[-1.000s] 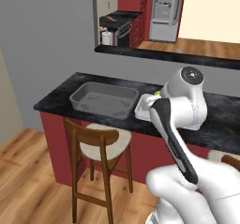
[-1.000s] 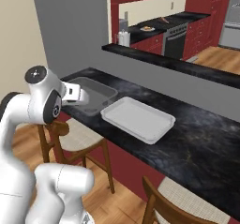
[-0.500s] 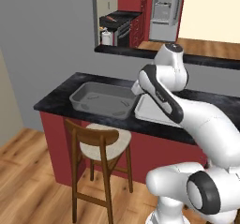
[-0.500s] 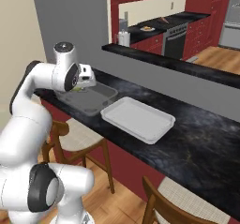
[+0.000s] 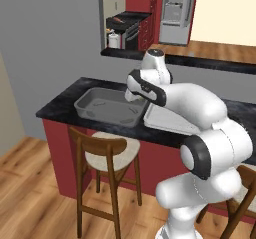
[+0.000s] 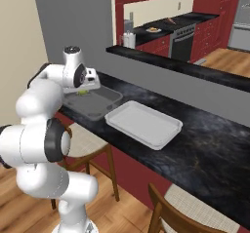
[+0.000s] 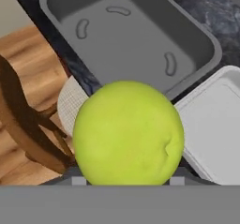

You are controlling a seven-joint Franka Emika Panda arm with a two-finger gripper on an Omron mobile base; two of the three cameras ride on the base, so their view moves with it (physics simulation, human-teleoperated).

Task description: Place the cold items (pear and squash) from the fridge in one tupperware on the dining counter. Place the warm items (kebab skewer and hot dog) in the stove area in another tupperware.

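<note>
Hand view: at the left a wooden stool (image 7: 28,138) with a pale woven seat stands on the wood floor below the dining counter (image 7: 197,3). Above it the deep grey tub (image 7: 136,40) sits on the black marbled top, its floor bare apart from moulded dimples. The yellow-green pear (image 7: 127,133) fills the lower middle, clamped in the gripper (image 7: 126,181), whose jaws are closed on it and mostly hidden behind the fruit. The pear hangs over the near edge of the tub, toward the corner where it adjoins the shallow pale tray (image 7: 213,124) at the right.

In the left base view, the tub (image 5: 107,106) lies left on the counter (image 5: 60,103), the tray (image 5: 167,120) just beside it to the right, and the white arm bends over them, the gripper visible at its end. A stool (image 5: 102,155) stands in front. Through the opening behind, the fridge (image 5: 175,5) shows.

In the right base view, the arm stands at the left, a sliver of the pear (image 6: 84,92) under the hand above the tub (image 6: 95,103), the tray (image 6: 144,125) to its right.
</note>
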